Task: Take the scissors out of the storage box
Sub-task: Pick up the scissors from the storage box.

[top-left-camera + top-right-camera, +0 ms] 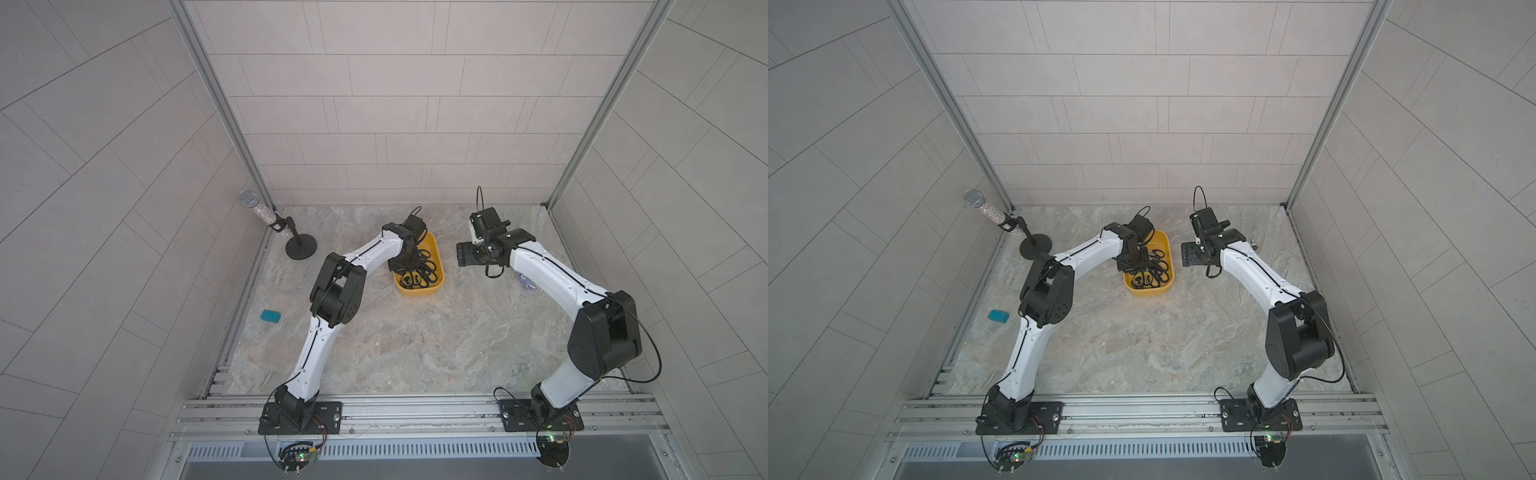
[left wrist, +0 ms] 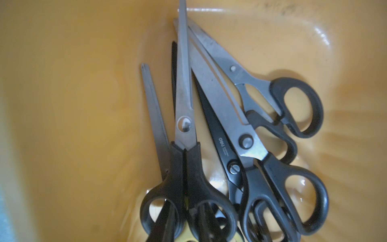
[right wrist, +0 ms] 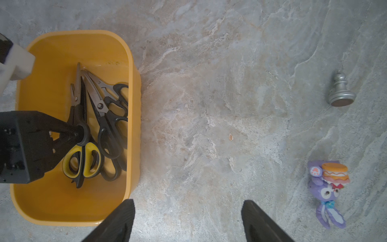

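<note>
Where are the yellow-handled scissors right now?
In the right wrist view, the yellow-handled scissors lie inside the storage box, partly under a black-handled pair, beside the left end effector.

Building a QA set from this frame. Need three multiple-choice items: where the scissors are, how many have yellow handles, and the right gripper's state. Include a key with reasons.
1. Where are the scissors?
A. in the storage box
B. spread over the tabletop
C. half in, half out

2. How many pairs show yellow on the handles?
A. none
B. one
C. three

3. What state is the right gripper in?
A. shut on a pair
B. shut, empty
C. open, empty

Key:
1 A: the right wrist view shows every visible pair lying inside the tub's walls.
2 B: only the yellow-handled pair has yellow; the other handles are black.
3 C: its jaws stand wide apart beside the box, with nothing between them.
</note>
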`<act>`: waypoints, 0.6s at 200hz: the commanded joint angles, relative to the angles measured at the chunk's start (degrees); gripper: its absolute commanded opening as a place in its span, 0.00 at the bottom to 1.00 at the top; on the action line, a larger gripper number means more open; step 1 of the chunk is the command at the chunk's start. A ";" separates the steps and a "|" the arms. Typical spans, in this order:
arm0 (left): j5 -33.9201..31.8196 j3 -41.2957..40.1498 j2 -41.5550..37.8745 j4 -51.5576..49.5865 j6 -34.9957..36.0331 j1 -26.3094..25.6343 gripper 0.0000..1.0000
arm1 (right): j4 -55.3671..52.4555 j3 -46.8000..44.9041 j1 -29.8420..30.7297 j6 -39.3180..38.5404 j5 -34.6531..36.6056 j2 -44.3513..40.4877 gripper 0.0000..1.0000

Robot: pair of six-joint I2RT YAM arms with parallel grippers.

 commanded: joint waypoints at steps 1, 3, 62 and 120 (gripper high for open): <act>-2.32 -2.92 0.91 -5.24 1.87 0.24 0.00 | 0.46 0.30 -0.21 0.58 0.03 -1.97 0.85; -2.44 -2.84 0.55 -5.35 2.06 0.21 0.00 | 0.52 0.33 -0.22 0.58 0.05 -1.94 0.85; -3.71 -4.66 -7.37 -6.38 4.63 -0.66 0.00 | 0.43 1.78 -0.22 0.64 -0.31 -1.08 0.85; -4.63 -2.96 -8.60 -6.42 6.93 -1.49 0.00 | 0.31 2.89 -0.12 0.93 -0.89 -0.35 0.85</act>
